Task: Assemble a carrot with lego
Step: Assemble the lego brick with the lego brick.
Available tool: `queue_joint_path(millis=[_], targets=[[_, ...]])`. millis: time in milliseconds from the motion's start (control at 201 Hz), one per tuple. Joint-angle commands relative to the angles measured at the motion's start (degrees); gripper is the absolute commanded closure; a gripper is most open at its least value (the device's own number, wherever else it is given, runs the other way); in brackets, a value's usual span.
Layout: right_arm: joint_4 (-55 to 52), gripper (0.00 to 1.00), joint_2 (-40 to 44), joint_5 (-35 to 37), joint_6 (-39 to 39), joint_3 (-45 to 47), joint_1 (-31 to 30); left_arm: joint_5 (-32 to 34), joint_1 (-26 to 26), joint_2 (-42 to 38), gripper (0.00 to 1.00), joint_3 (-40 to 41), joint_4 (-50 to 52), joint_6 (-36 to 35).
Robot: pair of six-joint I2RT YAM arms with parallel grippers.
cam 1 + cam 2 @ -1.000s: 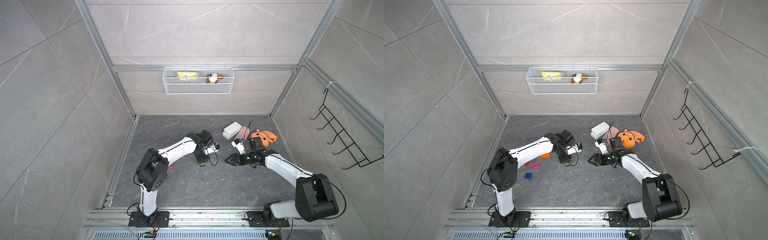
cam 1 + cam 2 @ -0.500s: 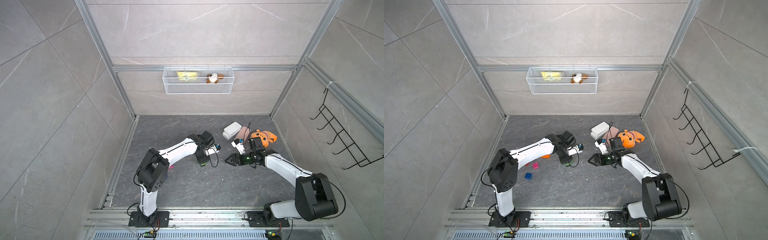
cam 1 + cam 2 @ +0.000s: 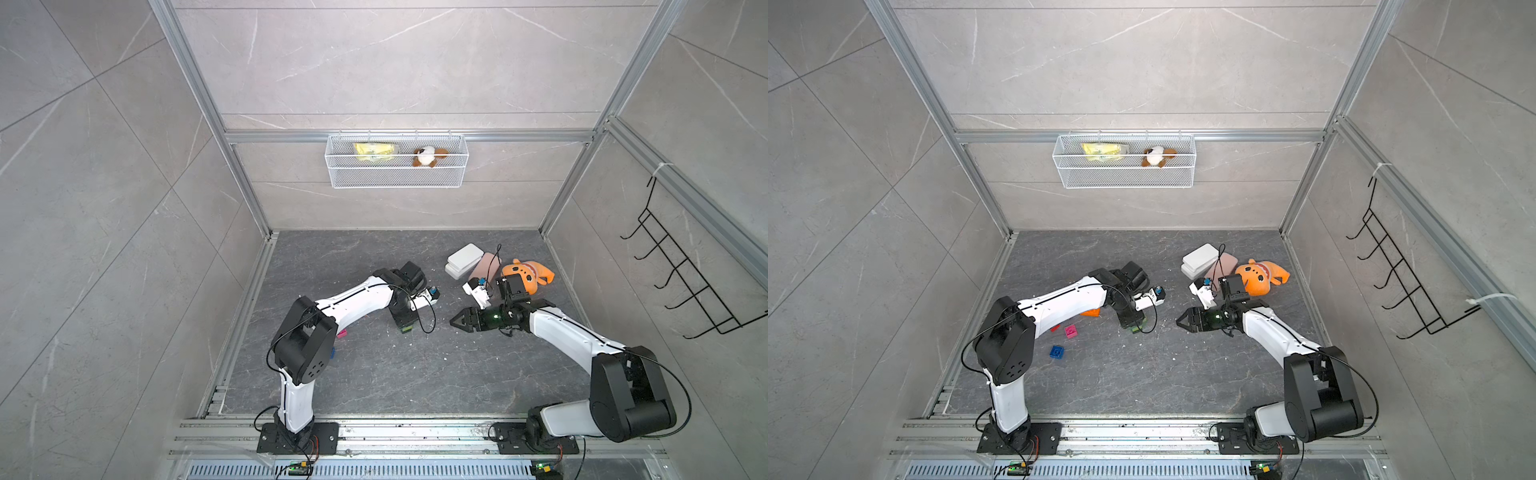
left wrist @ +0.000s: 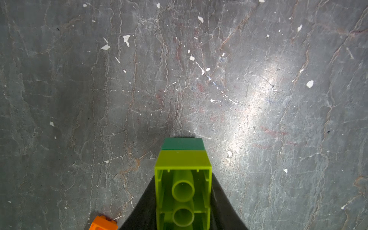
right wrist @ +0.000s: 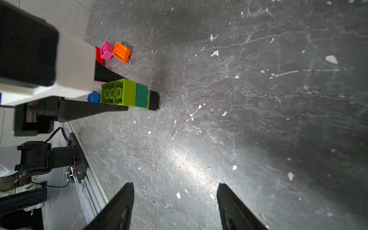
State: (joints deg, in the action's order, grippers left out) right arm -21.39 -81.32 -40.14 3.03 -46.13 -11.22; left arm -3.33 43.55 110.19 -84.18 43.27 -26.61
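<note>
Right wrist view: the left fingers clamp the carrot (lime, green, black layers), black tip toward the surface, near loose lego; the right fingers stand apart.

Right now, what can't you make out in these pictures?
Red brick: mostly behind the left hand's casing, right wrist view.
Carrot: black tip all but hidden behind green layer, left wrist view.
Orange brick: cut by the frame edge, left wrist view.
Yellow packet in basket: too small to identify, both top views.
</note>
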Motion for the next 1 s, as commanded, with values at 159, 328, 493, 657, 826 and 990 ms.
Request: queue_joint_path(millis=[159, 328, 493, 657, 826, 990], targets=[[-2.26, 0.31, 0.81, 0.15, -0.53, -1.79, 0.24, 1.23, -3.52, 1.14, 0.70, 4.22, 6.13, -6.81], [-2.58, 0.31, 0.47, 0.08, -0.39, -2.46, 0.27, 0.65, -3.59, 0.18, 0.68, 4.17, 5.42, -7.67], [-2.96, 0.31, 0.28, 0.04, -0.61, -3.10, 0.27, -0.13, -3.65, -0.93, 0.60, 3.58, 4.29, -6.46], [-3.17, 0.31, 0.70, 0.11, -0.81, -3.34, 0.28, -1.77, -3.88, -3.33, 0.46, 2.71, 2.00, -4.25], [-3.92, 0.31, 1.66, 0.57, -0.98, -3.53, 0.16, -3.67, -4.59, -5.84, 0.30, 2.14, 0.97, -1.63], [-3.69, 0.31, 4.39, 0.71, -1.76, -3.05, -0.36, -5.48, -6.48, -10.58, 0.23, 3.52, -0.99, 2.62]])
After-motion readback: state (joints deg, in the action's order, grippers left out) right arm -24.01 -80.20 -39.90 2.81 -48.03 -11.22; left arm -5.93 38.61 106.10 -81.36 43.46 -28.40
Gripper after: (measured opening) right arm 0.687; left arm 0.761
